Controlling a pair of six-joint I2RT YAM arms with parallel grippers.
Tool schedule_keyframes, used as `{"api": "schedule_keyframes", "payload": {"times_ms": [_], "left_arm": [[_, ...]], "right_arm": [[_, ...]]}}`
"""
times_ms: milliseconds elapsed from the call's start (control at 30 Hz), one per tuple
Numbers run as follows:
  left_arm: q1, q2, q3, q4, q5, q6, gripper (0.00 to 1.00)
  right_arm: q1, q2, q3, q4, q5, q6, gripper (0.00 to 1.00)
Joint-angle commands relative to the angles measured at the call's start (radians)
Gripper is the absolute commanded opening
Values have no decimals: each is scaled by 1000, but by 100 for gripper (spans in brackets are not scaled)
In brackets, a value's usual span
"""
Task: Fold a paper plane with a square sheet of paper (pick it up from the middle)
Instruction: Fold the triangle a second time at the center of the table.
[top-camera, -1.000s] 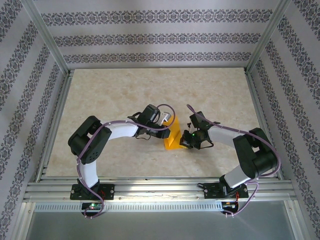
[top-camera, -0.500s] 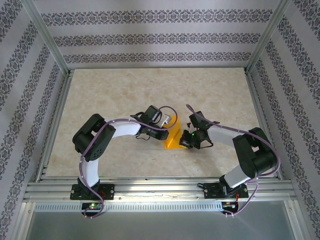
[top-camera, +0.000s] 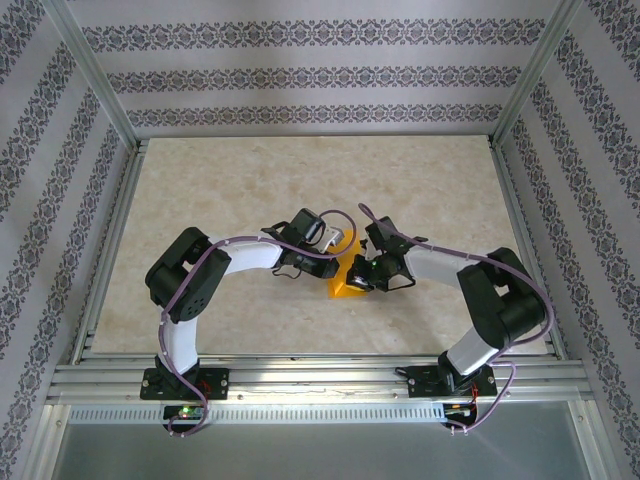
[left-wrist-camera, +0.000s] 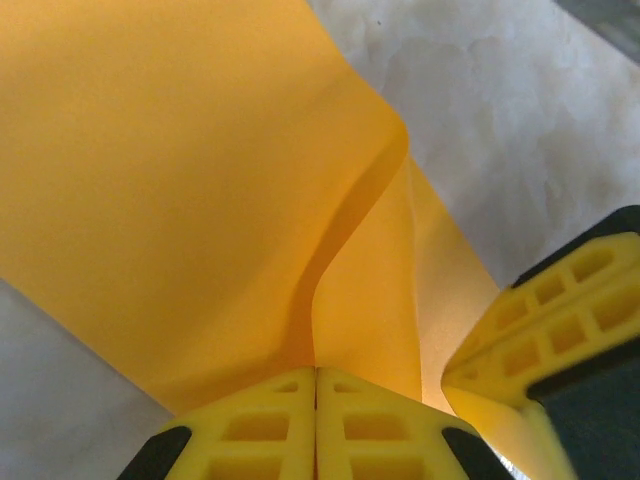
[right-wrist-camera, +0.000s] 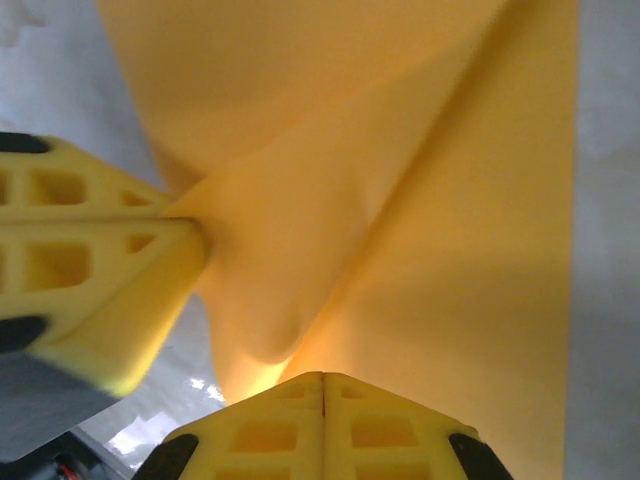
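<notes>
Overhead, mid-frame, the wrists hide most of the orange sheet (top-camera: 342, 288); close up, the left gripper (left-wrist-camera: 316, 374) and right gripper (right-wrist-camera: 323, 380) jaws each pinch it.

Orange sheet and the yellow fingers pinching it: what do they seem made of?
Orange sheet: thin matte paper, going by its soft curl and crisp crease. Yellow fingers: likely moulded plastic or firm rubber, matte, with a ribbed lattice of open cells.

Count: one orange sheet of paper (top-camera: 342, 286). My arms: two, left arm (top-camera: 245, 260) and right arm (top-camera: 440, 268). My grippers: two, left gripper (left-wrist-camera: 316, 395) and right gripper (right-wrist-camera: 322, 395), two yellow fingers (left-wrist-camera: 260, 430) each, four total. One table (top-camera: 200, 200). Three patterned walls (top-camera: 320, 75).
</notes>
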Motion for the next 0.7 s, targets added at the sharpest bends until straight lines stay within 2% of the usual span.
{"api": "schedule_keyframes", "payload": {"times_ms": [0,667], "left_arm": [[14,14,23,-41,11,26,6],[17,55,97,-110,-20,60,7]], "right_arm": [[4,13,2,-29,32,-2,5],[-43,37,-3,-111,32,-89,3]]}}
